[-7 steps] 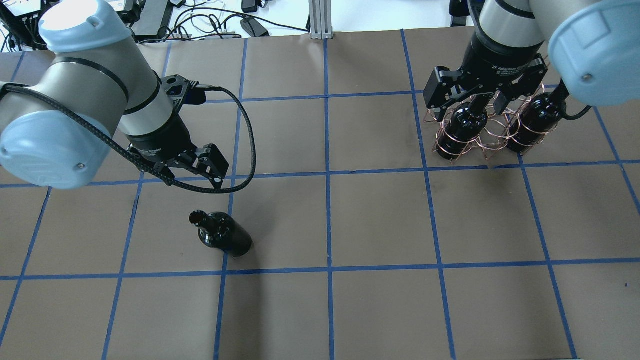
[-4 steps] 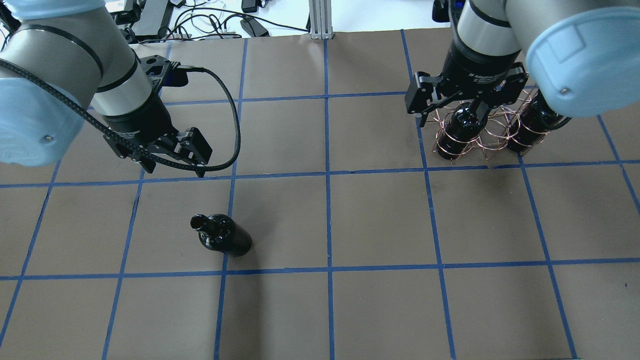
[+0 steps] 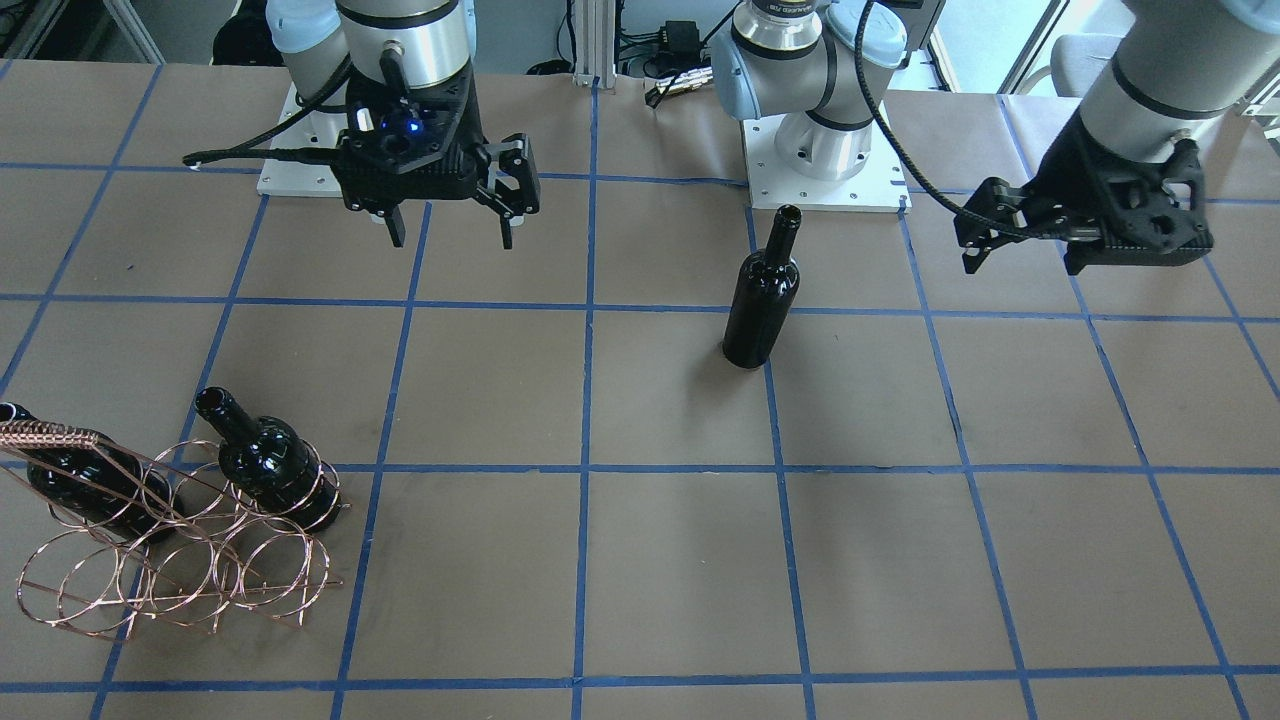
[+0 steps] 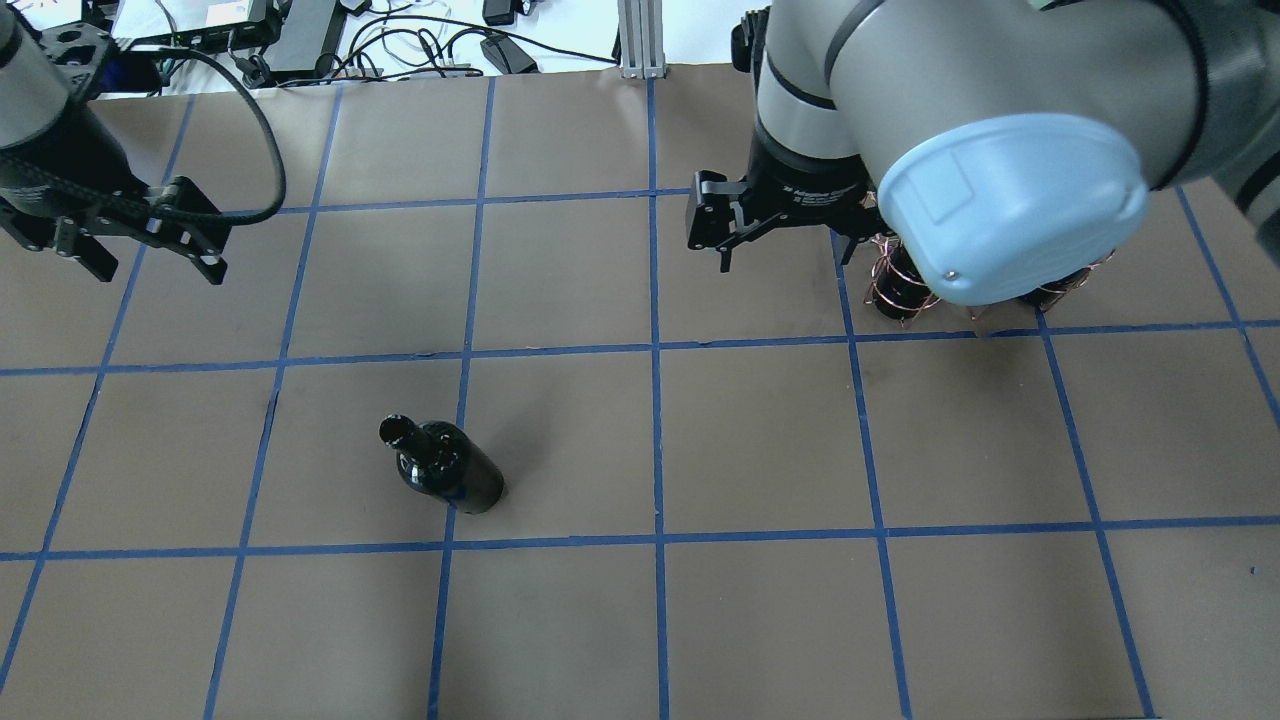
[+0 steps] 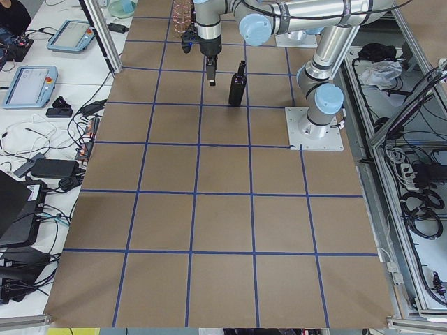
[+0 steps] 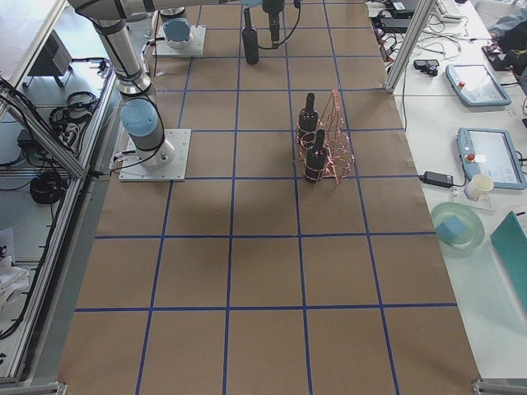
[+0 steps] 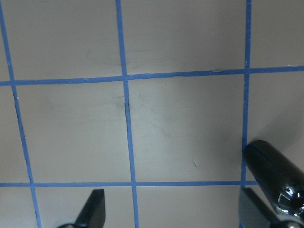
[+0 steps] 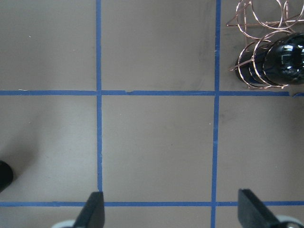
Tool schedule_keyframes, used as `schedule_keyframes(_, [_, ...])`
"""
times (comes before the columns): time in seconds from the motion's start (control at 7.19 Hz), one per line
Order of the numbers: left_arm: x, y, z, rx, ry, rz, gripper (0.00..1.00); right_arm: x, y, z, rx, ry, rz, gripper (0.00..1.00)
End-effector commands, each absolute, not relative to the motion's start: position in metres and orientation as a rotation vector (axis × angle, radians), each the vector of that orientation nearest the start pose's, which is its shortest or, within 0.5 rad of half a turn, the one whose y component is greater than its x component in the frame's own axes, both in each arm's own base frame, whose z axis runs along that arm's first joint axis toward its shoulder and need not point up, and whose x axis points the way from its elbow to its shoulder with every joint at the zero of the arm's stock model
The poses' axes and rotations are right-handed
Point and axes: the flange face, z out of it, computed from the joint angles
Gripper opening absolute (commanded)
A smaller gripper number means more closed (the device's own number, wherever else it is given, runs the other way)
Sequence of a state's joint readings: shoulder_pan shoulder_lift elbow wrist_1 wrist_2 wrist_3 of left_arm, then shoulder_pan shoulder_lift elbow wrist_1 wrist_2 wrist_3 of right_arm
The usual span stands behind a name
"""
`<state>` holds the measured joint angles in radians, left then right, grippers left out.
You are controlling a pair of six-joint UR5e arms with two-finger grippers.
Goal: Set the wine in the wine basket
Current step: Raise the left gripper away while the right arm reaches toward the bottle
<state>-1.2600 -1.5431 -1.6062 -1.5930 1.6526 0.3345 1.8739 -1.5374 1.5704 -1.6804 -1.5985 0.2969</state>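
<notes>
One wine bottle (image 3: 762, 300) stands upright and alone on the brown table; it also shows in the overhead view (image 4: 445, 470). The copper wire wine basket (image 3: 170, 560) stands at the table's far right, mostly hidden under my right arm in the overhead view (image 4: 895, 285). It holds two more bottles (image 3: 270, 460) (image 3: 80, 485). My left gripper (image 4: 158, 270) is open and empty, well to the left of and behind the lone bottle. My right gripper (image 3: 451, 238) is open and empty, hanging between basket and bottle. The right wrist view shows the basket (image 8: 259, 61) at its top right.
The table is covered in brown paper with a blue tape grid. The two arm base plates (image 3: 830, 190) (image 3: 300, 180) sit at the robot's edge. Cables and devices (image 4: 400, 40) and an aluminium post (image 4: 640, 40) lie beyond the far edge.
My left gripper has moved left and away from the lone bottle. My right gripper has moved left off the basket toward the table's middle. Both stayed open.
</notes>
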Motion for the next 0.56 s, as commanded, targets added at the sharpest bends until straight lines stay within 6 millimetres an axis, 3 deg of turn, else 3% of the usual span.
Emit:
schedule_keyframes(0.0, [0.11, -0.488, 0.481, 0.053, 3.12, 0.061, 1.0, 0.35, -0.422, 0.468, 0.077, 3.122, -0.119, 0.99])
schedule_keyframes(0.14, [0.132, -0.49, 0.476, 0.074, 3.121, 0.043, 1.0, 0.388, -0.411, 0.472, 0.092, 3.099, -0.15, 0.99])
schedule_keyframes(0.42, [0.148, -0.492, 0.466, 0.094, 3.125, 0.063, 1.0, 0.467, -0.403, 0.461, 0.176, 3.081, -0.146, 0.99])
